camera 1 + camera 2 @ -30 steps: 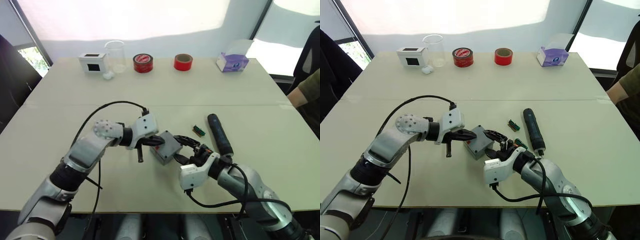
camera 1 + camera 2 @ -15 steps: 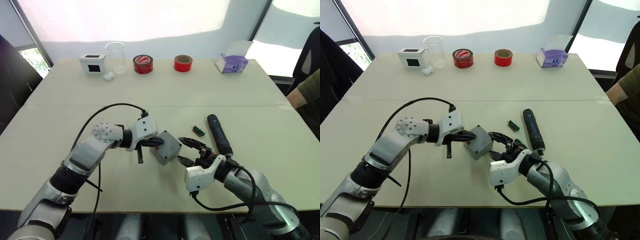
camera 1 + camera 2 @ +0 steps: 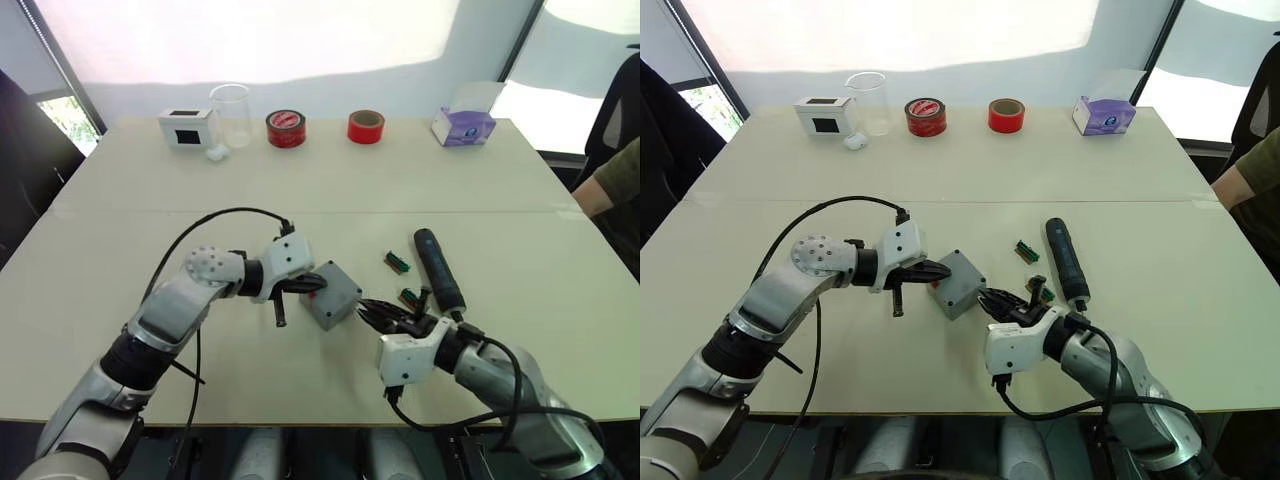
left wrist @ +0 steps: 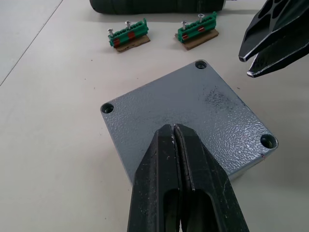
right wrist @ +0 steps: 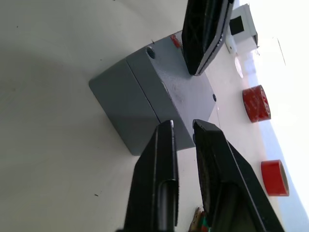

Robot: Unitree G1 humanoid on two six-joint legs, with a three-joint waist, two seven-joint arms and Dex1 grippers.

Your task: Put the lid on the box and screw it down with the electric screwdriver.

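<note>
With the lid [image 4: 193, 108] seated on the box [image 3: 333, 295] mid-surface, my left hand [image 4: 175, 131] rests pressed together on it, my right hand [image 5: 183, 133] nearly closed beside; the electric screwdriver [image 3: 438, 268] looks rigid, best gripped mid-barrel.

I can't read any text, brand, number or sign from here. The red tape roll [image 3: 286, 128] nearer the beaker has a pale printed patch on top, but its lettering is too small for me to make out. The purple tissue pack [image 3: 464, 125] carries a pattern with no words I can tell. The white box [image 3: 186, 128] has a dark window with nothing legible on it.
</note>
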